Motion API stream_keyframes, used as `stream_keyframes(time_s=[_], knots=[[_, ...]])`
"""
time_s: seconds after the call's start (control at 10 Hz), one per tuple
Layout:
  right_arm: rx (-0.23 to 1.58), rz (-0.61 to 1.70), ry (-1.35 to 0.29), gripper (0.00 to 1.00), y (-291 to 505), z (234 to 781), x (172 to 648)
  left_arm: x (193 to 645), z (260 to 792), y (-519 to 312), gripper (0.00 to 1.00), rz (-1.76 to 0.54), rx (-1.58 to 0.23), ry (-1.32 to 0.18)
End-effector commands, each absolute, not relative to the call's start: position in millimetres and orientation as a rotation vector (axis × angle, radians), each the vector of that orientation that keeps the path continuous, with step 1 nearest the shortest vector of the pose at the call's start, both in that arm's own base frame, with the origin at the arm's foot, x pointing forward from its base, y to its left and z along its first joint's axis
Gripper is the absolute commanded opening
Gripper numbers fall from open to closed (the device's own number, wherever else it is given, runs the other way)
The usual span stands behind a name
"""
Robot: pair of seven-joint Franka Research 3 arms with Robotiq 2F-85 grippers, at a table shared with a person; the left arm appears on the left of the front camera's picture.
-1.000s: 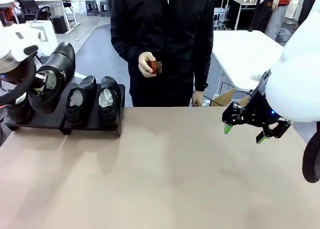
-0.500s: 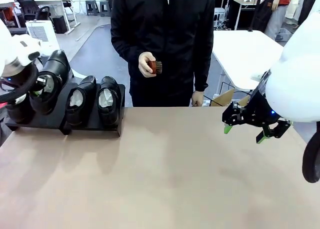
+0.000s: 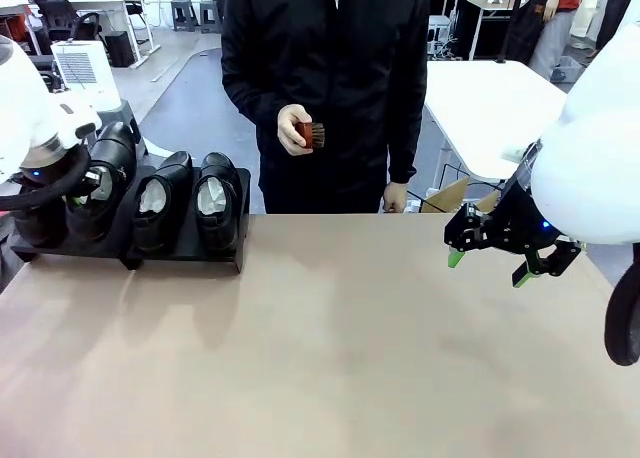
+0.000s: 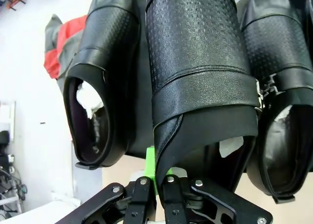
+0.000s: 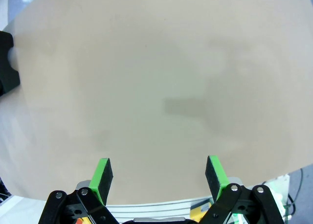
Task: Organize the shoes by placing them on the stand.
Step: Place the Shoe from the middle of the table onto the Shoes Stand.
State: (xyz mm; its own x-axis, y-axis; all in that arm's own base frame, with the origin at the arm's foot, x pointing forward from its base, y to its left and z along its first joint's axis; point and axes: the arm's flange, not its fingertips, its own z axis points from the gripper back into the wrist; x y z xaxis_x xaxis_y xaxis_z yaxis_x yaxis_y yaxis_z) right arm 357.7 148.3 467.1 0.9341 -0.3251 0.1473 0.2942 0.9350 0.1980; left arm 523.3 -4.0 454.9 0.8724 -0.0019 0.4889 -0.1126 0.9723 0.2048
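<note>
No legible text, labels, brand marks, numbers or signs on any surface in the three views. Distant background items in the front view are too small and blurred to read anything from.

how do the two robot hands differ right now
The left hand is shut on a shoe at its heel edge; the right hand is open and holds nothing. The left hand is over the stand among the other shoes; the right hand hangs over bare table, far from them. Both are black with green pads.
</note>
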Motion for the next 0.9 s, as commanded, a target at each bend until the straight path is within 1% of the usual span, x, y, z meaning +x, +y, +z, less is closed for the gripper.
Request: stream_keyframes(time_s=[0.0, 0.3, 0.8], knots=[[0.189, -0.310, -0.175, 1.00, 148.8, 468.5, 357.5, 536.4, 455.0, -10.1, 0.00, 0.084, 0.254, -0.521], [0.189, -0.310, -0.175, 1.00, 148.8, 468.5, 357.5, 544.0, 444.3, -13.7, 0.00, 0.078, 0.231, -0.513], [0.189, -0.310, -0.175, 1.00, 148.8, 468.5, 357.5, 550.8, 428.7, -12.8, 0.00, 0.096, 0.251, -0.502]])
